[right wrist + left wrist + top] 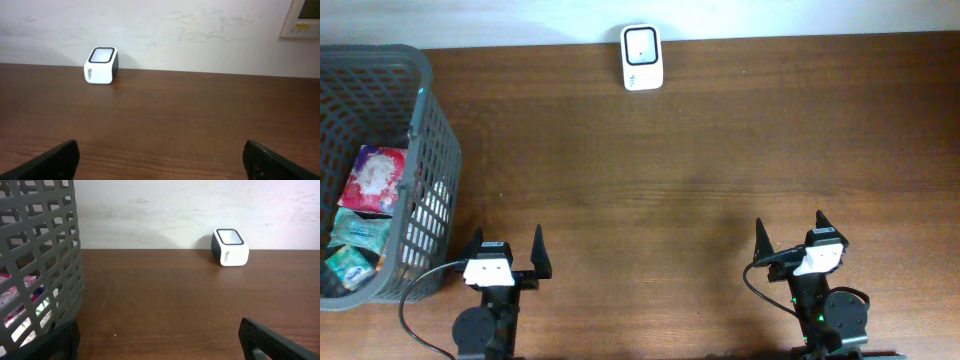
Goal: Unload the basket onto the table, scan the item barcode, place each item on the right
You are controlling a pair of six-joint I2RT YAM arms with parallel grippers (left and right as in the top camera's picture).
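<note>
The left gripper (pixel 508 242) and right gripper (pixel 789 224) stood wide and empty at the worktop's (pixel 670 170) near edge, facing the scanner (pixel 642 57) at the far edge, while the packaged items (pixel 375 178) lay in the basket (pixel 423 100) beside the left arm, seemingly for easy picking.

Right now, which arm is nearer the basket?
Left. The left arm sits just beside the basket, at its near right corner; the right arm is far off to the basket's right.

One basket (pixel 430 140), three packets (pixel 375 175), one scanner (pixel 642 58), two hands, left hand (pixel 506 240) and right hand (pixel 789 225)
</note>
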